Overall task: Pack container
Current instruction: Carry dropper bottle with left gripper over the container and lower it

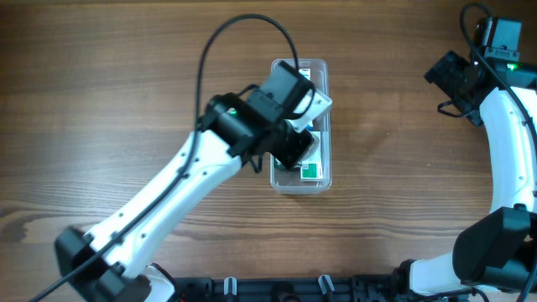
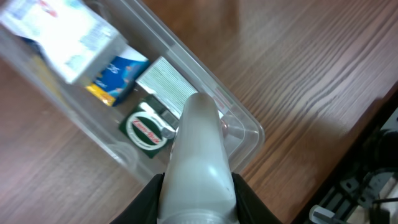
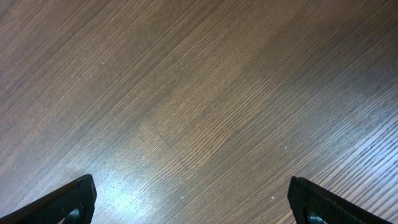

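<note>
Overhead — left hand [image 1: 299,149] above container [image 1: 300,188]

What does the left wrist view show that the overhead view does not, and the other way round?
Only left wrist: a blue packet and a round green-and-white label inside the container, seen close. Only overhead: the left arm over the container, and the right arm off to the side. Both: the container and the wooden table.
</note>
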You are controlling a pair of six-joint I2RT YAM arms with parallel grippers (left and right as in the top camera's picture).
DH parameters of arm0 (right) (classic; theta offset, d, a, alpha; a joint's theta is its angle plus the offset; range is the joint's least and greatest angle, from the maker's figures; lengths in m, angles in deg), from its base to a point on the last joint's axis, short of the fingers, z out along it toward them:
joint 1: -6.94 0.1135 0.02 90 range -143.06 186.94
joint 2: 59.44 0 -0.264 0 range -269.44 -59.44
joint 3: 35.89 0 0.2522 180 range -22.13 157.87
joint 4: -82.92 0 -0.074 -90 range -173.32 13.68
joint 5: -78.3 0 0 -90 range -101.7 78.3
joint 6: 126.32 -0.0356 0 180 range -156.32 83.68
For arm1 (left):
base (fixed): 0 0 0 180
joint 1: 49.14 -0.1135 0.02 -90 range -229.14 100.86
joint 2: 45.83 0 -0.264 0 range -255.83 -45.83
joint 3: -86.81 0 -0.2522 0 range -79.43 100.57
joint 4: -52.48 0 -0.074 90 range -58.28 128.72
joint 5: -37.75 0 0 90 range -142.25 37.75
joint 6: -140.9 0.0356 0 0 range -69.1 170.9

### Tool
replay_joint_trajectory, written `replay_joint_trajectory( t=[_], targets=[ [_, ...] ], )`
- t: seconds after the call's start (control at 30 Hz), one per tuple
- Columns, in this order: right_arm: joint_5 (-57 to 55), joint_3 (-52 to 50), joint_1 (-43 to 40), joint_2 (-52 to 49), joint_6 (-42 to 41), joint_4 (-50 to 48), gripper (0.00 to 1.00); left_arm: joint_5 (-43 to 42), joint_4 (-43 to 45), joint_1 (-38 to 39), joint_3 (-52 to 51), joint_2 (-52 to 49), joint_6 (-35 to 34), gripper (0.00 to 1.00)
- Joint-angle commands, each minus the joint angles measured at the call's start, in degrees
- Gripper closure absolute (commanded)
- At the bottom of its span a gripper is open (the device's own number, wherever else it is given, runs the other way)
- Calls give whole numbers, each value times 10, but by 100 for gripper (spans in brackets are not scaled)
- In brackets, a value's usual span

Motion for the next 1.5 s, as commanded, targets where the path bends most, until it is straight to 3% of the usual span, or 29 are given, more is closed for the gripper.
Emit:
replay_joint_trajectory(
  t=[0.0,0.3,1.37,1.47],
  targets=[
    [-10,-2,1,-4,-5,-2,0,-11,1,18,11,-42,18,75],
    [-10,-2,1,-4,-5,-2,0,12,-27,20,11,-127,27,73],
    [-10,-2,1,-4,-5,-2,0,28,-78,19,8,-189,27,69],
    [-10,-2,1,-4,-5,-2,0,28,-76,19,8,-189,27,63]
  ],
)
